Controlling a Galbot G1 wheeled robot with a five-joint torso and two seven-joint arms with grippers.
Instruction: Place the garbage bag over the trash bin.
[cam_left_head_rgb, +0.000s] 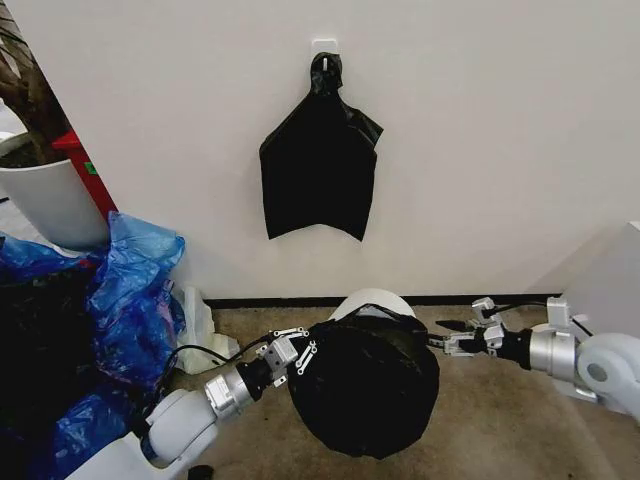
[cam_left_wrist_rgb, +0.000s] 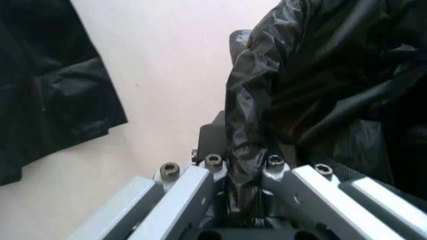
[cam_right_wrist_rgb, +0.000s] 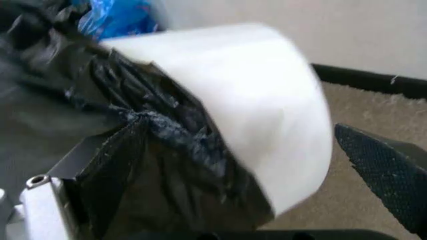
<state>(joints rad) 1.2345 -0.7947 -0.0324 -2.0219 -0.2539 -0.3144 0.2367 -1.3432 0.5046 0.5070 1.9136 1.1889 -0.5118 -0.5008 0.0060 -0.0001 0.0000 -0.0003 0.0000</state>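
Note:
The black garbage bag is draped over the white trash bin on the carpet, and just the bin's far rim pokes out above the plastic. My left gripper is at the bag's left side. In the left wrist view the left gripper is shut on a twisted fold of the garbage bag. My right gripper is at the bag's right edge. In the right wrist view its fingers stand open, with the garbage bag bunched against the bare wall of the trash bin.
A second black bag hangs from a hook on the wall behind. Blue plastic bags pile up at the left below a white plant pot. A white cabinet stands at the right. Beige carpet lies in front.

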